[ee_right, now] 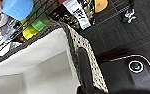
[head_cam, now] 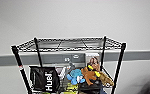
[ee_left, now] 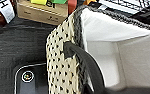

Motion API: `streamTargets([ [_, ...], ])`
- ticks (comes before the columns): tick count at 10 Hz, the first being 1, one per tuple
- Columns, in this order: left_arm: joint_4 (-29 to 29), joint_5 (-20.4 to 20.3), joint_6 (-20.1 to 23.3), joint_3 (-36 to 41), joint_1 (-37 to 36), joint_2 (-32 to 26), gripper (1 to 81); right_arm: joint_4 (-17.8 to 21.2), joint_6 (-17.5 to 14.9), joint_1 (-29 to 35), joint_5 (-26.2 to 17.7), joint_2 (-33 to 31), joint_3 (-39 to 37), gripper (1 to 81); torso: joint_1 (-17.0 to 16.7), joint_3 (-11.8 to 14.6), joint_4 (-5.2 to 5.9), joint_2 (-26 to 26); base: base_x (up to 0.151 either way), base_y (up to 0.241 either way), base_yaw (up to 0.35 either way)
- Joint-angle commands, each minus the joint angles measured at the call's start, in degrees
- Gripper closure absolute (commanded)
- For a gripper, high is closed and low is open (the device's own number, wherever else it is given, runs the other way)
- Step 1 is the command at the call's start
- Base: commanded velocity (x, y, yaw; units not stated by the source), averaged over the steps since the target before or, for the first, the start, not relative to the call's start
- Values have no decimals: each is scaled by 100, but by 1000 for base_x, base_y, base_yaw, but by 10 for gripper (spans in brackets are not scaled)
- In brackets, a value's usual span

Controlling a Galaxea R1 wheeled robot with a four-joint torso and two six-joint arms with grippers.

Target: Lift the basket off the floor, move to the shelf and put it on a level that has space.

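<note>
The basket [ee_left: 62, 62] is cream woven with dark dots, a dark rim and white lining, and it hangs above the dark floor. Its black loop handle [ee_left: 87, 63] runs taut up into my left gripper [ee_left: 92, 91], which is shut on it. The opposite handle [ee_right: 83, 66] of the basket [ee_right: 89, 53] runs the same way into my right gripper [ee_right: 84, 91]. In the head view the black wire shelf [head_cam: 103, 51] stands straight ahead against the wall. Its top level [head_cam: 68, 44] is a bare wire grid.
The tier below holds a black Huel bag [head_cam: 44, 78], a blue plush [head_cam: 76, 76], a brown plush [head_cam: 91, 73] and a picture box [head_cam: 93, 60]. A grey rail [head_cam: 141, 55] runs along the wall. My dark base [ee_right: 133, 72] lies under the basket, and a cardboard box [ee_left: 43, 11] is nearby.
</note>
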Motion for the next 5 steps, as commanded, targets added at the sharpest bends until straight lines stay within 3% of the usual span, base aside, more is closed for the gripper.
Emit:
streamTargets([
  [1,13,223,50,97,-552,-170,811,15,-2,580,-259,-170,173,811,0,0,0,0,0,0,0],
  [5,31,215,41,922,-622,-671,811,42,42,633,-172,-916,1586,811,-2,0,0,-2,0,0,0],
])
